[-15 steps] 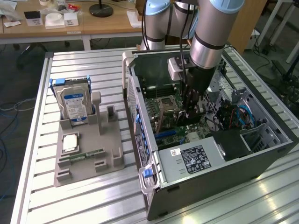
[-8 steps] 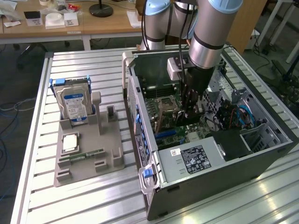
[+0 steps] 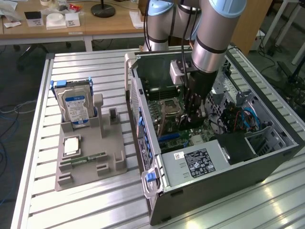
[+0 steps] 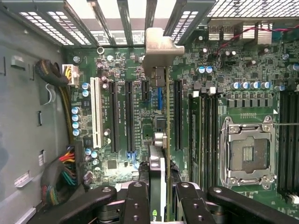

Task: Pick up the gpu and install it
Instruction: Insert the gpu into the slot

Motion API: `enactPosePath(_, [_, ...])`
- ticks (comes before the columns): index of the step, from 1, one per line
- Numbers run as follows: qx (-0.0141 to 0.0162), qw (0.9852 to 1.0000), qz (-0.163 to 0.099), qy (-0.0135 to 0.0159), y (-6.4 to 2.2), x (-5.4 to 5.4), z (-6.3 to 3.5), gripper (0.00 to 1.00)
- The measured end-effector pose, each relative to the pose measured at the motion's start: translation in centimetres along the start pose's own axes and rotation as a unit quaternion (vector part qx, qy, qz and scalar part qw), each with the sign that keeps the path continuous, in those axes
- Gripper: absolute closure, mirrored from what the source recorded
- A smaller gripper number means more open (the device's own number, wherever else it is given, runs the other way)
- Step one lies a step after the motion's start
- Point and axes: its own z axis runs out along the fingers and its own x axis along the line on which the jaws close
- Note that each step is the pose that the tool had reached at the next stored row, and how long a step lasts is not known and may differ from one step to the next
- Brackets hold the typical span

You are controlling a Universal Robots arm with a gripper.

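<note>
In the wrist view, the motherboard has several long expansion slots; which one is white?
The white slot is the one at the end of the row nearest the bundled cables; the other slots are black, and the gpu hangs above them.

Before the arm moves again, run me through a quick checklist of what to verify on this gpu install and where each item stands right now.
1. Card in grasp: ok. The gripper is shut on the gpu, held edge-on.
2. Arm inside the computer case: ok, the gripper hangs over the motherboard.
3. Bracket towards the rear slot openings: ok, the metal end sits at the vented wall.
4. Card lined up with an expansion slot: cannot tell, it runs parallel between two black slots.
5. Card seated: cannot tell from these angles.
6. Cable bundle away from the card: ok, it lies at the case wall.
</note>
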Motion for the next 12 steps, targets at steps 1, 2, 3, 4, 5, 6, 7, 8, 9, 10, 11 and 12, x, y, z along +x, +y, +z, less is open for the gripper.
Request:
enactPosePath(1, [0.0,1.0,0.0,0.0001,0.02,0.0,0.08,0.73])
enactPosePath(2, [0.0,1.0,0.0,0.0001,0.06,0.0,0.12,0.73])
enactPosePath(3, [-0.0001,1.0,0.0,0.0002,0.12,0.01,0.13,0.73])
enactPosePath(4, [0.0,1.0,0.0,0.0001,0.24,0.01,0.16,0.73])
enactPosePath(5, [0.0,1.0,0.0,0.0001,0.44,0.02,0.2,0.73])
enactPosePath(6, [0.0,1.0,0.0,0.0,0.62,0.02,0.24,0.73])
enactPosePath(7, [0.0,1.0,0.0,0.0,0.76,-0.01,0.28,0.73])
enactPosePath(8, [0.0,1.0,0.0,0.0001,0.83,-0.03,0.3,0.73])
enactPosePath(9, [0.0,1.0,0.0,0.0001,0.87,-0.08,0.32,0.73])
enactPosePath(10, [0.0,1.0,0.0,0.0,0.89,-0.14,0.34,0.73])
enactPosePath(11, [0.0,1.0,0.001,0.0,0.91,-0.22,0.36,0.73])
enactPosePath(12, [0.0,1.0,0.001,0.0001,0.94,-0.3,0.37,0.73])
